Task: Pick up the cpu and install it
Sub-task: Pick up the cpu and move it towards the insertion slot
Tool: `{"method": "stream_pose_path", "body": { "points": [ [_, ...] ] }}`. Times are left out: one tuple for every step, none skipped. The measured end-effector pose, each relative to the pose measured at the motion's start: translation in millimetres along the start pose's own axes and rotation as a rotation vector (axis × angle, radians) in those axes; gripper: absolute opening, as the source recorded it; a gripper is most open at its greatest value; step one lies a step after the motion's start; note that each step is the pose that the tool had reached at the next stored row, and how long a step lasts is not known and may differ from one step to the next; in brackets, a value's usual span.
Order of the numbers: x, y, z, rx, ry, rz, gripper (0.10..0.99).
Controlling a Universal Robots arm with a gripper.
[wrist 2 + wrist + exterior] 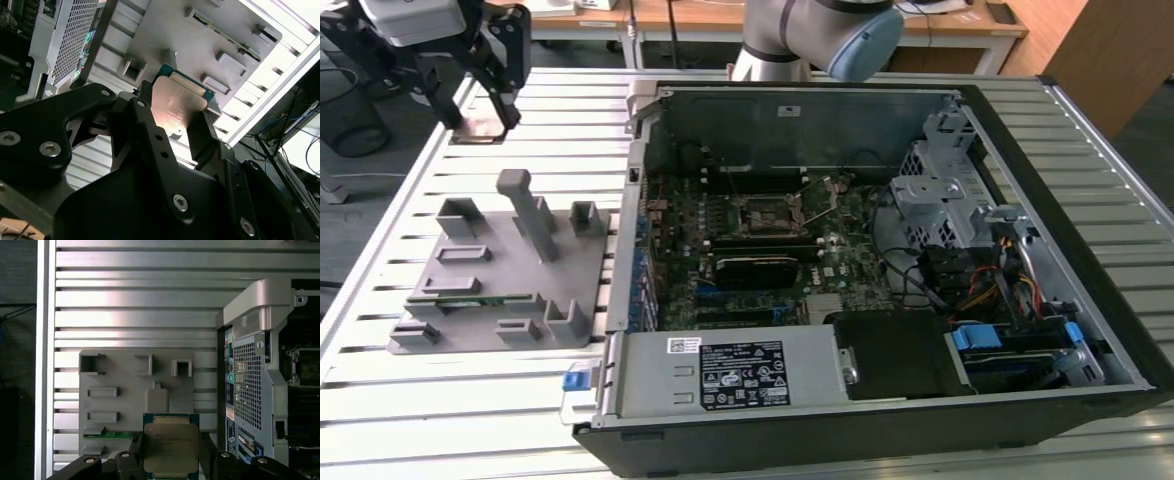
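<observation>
Where the cpu (171, 450) sits: held in the air over the counter (454, 400), near the grey fixture block (507, 290), not touching it
End effector (480, 122): clamped on the cpu's opposite edges
Computer case (881, 250): open, just beside the fixture block

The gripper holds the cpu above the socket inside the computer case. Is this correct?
Not quite. The gripper does hold the cpu, but outside the computer case, above the slatted table near the grey fixture block, as the exterior view shows.
</observation>
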State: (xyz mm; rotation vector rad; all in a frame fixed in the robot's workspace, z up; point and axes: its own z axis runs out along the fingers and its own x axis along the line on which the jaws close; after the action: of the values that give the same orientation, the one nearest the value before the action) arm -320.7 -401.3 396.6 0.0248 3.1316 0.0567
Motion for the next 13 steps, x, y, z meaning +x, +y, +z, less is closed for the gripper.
{"method": "stream_pose_path", "body": {
  "points": [
    [-1.3,0.3,0.1,0.0,0.0,0.0,0.525],
    [-2.5,0.4,0.1,0.0,0.0,0.0,0.525],
    [-3.8,0.5,0.1,0.0,0.0,0.0,0.525],
    [-5.0,0.6,0.1,0.0,0.0,0.0,0.525],
    [-6.1,0.6,0.1,0.0,0.0,0.0,0.525],
    [-7.2,0.6,0.1,0.0,0.0,0.0,0.525],
    [-8.3,0.7,0.1,0.0,0.0,0.0,0.525],
    [-9.5,0.7,0.1,0.0,0.0,0.0,0.525],
    [-10.5,0.7,0.2,0.0,0.0,0.0,0.525],
    [-11.4,0.7,0.2,0.0,0.0,0.0,0.525],
    [-12.5,0.7,0.2,0.0,0.0,0.0,0.525],
    [-13.5,0.7,0.2,0.0,0.0,0.0,0.525],
    [-14.4,0.7,0.2,0.0,0.0,0.0,0.525]
  ]
}}
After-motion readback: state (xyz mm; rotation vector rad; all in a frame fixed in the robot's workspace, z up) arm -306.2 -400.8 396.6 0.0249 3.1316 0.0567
